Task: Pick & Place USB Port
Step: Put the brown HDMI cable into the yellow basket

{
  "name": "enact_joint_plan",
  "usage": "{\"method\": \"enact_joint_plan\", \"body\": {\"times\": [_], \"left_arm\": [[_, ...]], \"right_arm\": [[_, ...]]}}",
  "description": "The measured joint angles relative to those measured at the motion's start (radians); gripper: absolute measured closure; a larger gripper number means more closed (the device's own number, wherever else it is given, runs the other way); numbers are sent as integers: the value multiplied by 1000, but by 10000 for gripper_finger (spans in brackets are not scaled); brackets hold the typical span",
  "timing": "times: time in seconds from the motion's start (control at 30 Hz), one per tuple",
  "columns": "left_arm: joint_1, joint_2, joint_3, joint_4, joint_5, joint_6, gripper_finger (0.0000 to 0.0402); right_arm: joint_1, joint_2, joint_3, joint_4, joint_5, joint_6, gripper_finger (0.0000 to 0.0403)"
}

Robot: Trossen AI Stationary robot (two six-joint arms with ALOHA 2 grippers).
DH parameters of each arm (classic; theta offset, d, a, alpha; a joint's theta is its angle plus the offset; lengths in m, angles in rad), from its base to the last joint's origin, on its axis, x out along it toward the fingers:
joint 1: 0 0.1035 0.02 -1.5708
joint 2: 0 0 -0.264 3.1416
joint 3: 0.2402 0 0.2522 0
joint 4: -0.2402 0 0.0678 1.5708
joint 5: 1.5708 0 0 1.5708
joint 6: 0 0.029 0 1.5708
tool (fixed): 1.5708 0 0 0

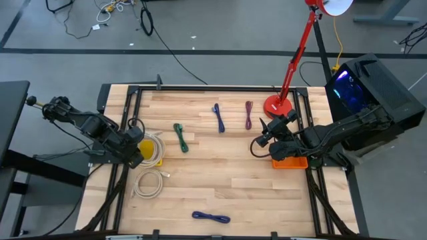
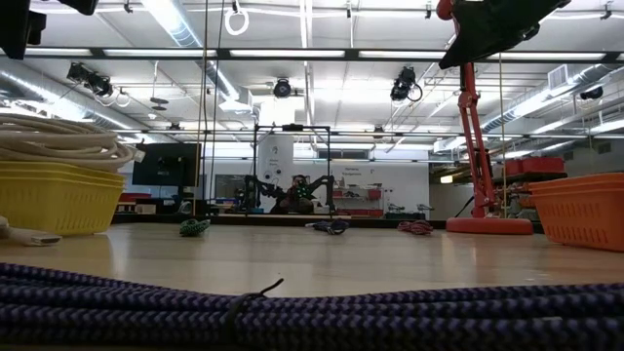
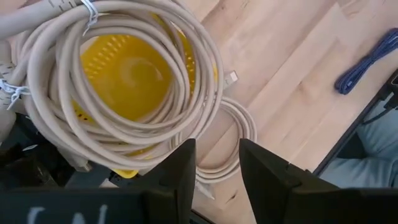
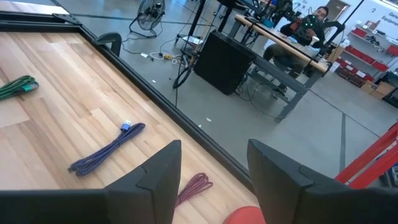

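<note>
Cables are spread over the desk (image 1: 220,193). At the left, a yellow basket (image 1: 151,148) is seen with a beige coil (image 3: 124,74) draped across its rim, so that cable looks already sorted. The left hand (image 1: 133,155) hangs just above it, its 2 fingers parted and empty, judged to be placed for a release or a fresh reach. A second beige cable (image 1: 148,183) lies loose just beside the basket, still unsorted. Further right, a green cable (image 1: 181,137), a blue cable (image 1: 219,117) and a maroon cable (image 1: 248,114) lie well apart on the far half, and a purple cable (image 1: 211,217) rests near the front edge. The USB plug is shown on the blue cable's end in the right wrist view. At the right, the right hand (image 1: 261,141) is held open and empty above the wood, beside an orange basket (image 1: 289,163) and the red lamp base (image 1: 277,105), likely waiting.
</note>
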Motion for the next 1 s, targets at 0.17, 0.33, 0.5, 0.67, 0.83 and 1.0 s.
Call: {"method": "enact_joint_plan", "body": {"times": [0.17,0.33,0.5,0.67,0.83,1.0], "left_arm": [[-1,25,0,78,4,15,275],[-42,158,1,202,62,106,276],[-107,359,1,261,104,235,276],[-151,533,1,333,161,334,276],[-182,623,1,456,144,400,276],[-197,672,1,442,171,327,276]], "right_arm": [[0,0,0,0,0,0,218],[0,0,0,-2,1,0,218],[0,0,0,0,2,0,218],[0,0,0,3,0,22,218],[0,0,0,18,0,26,218],[0,0,0,28,0,26,218]]}}
